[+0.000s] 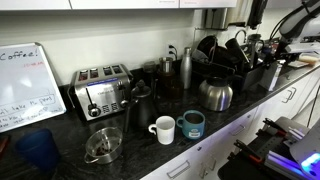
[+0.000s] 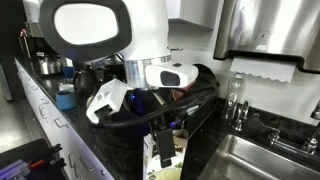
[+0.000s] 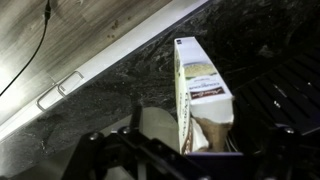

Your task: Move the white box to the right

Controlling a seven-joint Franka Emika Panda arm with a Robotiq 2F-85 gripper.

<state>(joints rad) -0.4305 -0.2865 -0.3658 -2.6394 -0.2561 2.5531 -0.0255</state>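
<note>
The white box [image 3: 205, 90] is a tall narrow carton with faint print. In the wrist view it stands at the counter edge, filling the middle. My gripper [image 3: 188, 155] is open, with its dark fingers on either side of the box's lower end and not visibly pressing it. In an exterior view the gripper [image 2: 160, 133] hangs right over the box [image 2: 164, 153], next to the sink. In an exterior view the box [image 1: 272, 77] is a small pale shape at the far right of the counter.
A steel kettle [image 1: 215, 95], a toaster [image 1: 102, 92], a whiteboard [image 1: 28, 85], a white mug [image 1: 163, 129] and a teal mug [image 1: 192, 124] stand on the dark counter. A dish rack [image 1: 240, 58] is beside the box. A steel sink [image 2: 258, 158] lies close by.
</note>
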